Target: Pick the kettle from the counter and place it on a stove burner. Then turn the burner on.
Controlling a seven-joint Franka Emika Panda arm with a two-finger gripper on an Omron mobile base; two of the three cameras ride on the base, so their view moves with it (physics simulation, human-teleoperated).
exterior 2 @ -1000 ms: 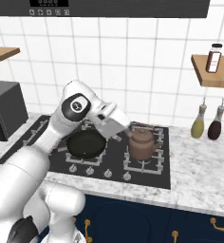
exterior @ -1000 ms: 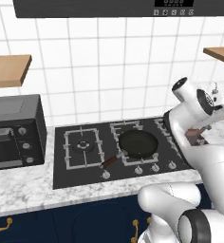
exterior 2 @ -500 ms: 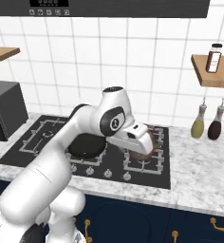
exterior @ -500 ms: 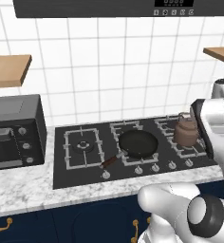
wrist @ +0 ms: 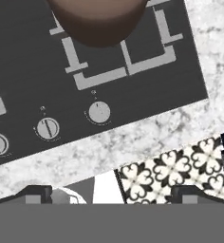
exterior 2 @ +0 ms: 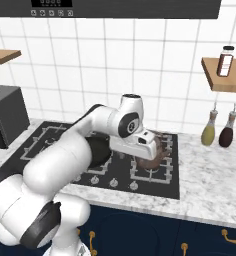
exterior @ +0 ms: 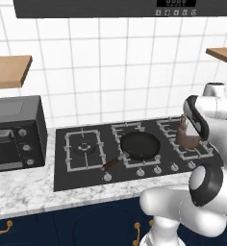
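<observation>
I'm looking down the hand camera now: the end effector (wrist: pixel 111 192) has its jaws spread wide, nothing between them, the two dark tips far apart at the bottom of the view. The kettle (wrist: pixel 98 21) is up at the top of that view, ahead of the tips and apart from them, its brown round body sitting on the grate of the stove burner (wrist: pixel 116 64). Between the kettle and my tips lie the silver knobs (wrist: pixel 99 112) along the front edge of the black cooktop (wrist: pixel 28 80), then the speckled marble bench (wrist: pixel 147 130), and past its edge a patterned tile floor (wrist: pixel 175 171).

From the left base camera, the kettle (exterior: pixel 186 137) is on the right-hand burner, just beside the frying pan (exterior: pixel 140 146) on the middle one. From the right base camera the white hand (exterior 2: pixel 139 143) hangs in front of the kettle (exterior 2: pixel 155 155), covering most of it. Two slim bottles (exterior 2: pixel 218 131) stand on the bench to the right.
</observation>
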